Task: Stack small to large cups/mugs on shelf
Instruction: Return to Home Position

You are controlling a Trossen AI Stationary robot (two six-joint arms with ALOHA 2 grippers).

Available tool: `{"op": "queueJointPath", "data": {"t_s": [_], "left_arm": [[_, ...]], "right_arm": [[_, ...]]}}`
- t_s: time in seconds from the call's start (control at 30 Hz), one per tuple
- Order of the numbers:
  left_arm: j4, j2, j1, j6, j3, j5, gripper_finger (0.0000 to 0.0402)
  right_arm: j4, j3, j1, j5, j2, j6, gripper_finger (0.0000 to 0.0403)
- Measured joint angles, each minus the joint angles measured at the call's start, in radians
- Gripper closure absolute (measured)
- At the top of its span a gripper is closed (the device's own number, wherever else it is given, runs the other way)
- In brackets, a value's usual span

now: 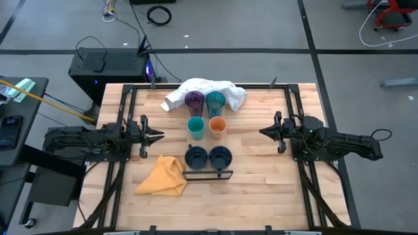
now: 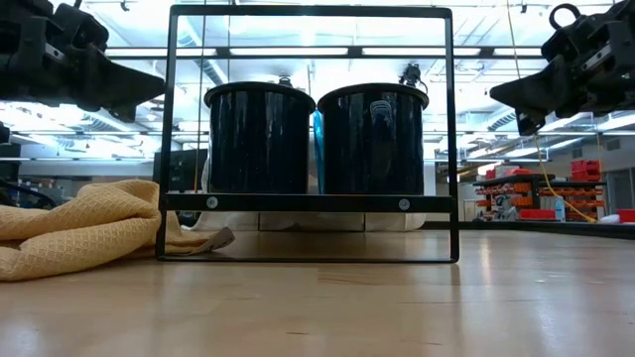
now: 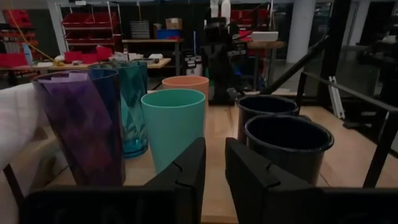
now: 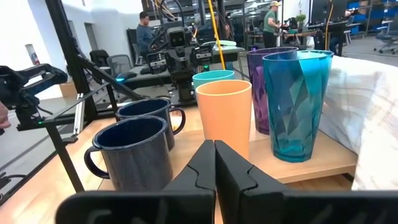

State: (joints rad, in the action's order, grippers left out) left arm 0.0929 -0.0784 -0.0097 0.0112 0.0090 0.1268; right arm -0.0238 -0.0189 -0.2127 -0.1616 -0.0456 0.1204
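Six vessels stand in pairs on the pale wooden shelf (image 4: 311,163), whose dark metal rim (image 1: 208,174) is at its near end. The purple tumbler (image 1: 194,100) and teal tumbler (image 1: 215,100) are farthest. The short teal cup (image 1: 196,126) and orange cup (image 1: 217,126) are in the middle. The two navy mugs (image 1: 196,156) (image 1: 220,156) are nearest, behind the rim in the low view (image 2: 260,137) (image 2: 373,139). My left gripper (image 1: 160,136) hovers left of the cups, open by a narrow gap and empty. My right gripper (image 1: 263,131) hovers right of them, shut and empty.
A white cloth (image 1: 208,90) lies behind the tumblers at the table's far side. A yellow cloth (image 1: 163,176) lies at the near left, beside the shelf's rim. Black frame rails (image 1: 124,117) (image 1: 292,117) run along both sides of the table.
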Motion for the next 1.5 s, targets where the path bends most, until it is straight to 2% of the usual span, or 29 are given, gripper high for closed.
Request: {"op": "queueJointPath", "data": {"t_s": [0.2, 0.4, 0.7, 0.93, 1.27, 1.5], "left_arm": [[0.011, 0.000, 0.000, -0.054, 0.000, 0.000, 0.0337], [0.013, 0.000, 0.000, -0.003, -0.001, 0.000, 0.0393], [0.051, 0.000, 0.000, -0.003, -0.001, 0.000, 0.0395], [0.061, 0.000, 0.000, -0.006, -0.001, 0.000, 0.0372], [0.059, 0.000, 0.000, -0.050, -0.002, 0.000, 0.0385], [0.059, 0.000, 0.000, -0.052, -0.002, 0.000, 0.0374]], "right_arm": [[0.000, 0.000, 0.000, 0.009, 0.000, 0.008, 0.0397], [0.000, 0.000, 0.000, 0.011, 0.000, 0.008, 0.0399], [0.000, 0.000, 0.000, 0.011, 0.000, 0.008, 0.0396], [0.000, 0.000, 0.000, 0.011, 0.000, 0.009, 0.0393], [0.001, 0.000, 0.000, 0.011, 0.000, 0.019, 0.0391], [0.001, -0.001, 0.000, 0.011, 0.000, 0.017, 0.0391]]}}
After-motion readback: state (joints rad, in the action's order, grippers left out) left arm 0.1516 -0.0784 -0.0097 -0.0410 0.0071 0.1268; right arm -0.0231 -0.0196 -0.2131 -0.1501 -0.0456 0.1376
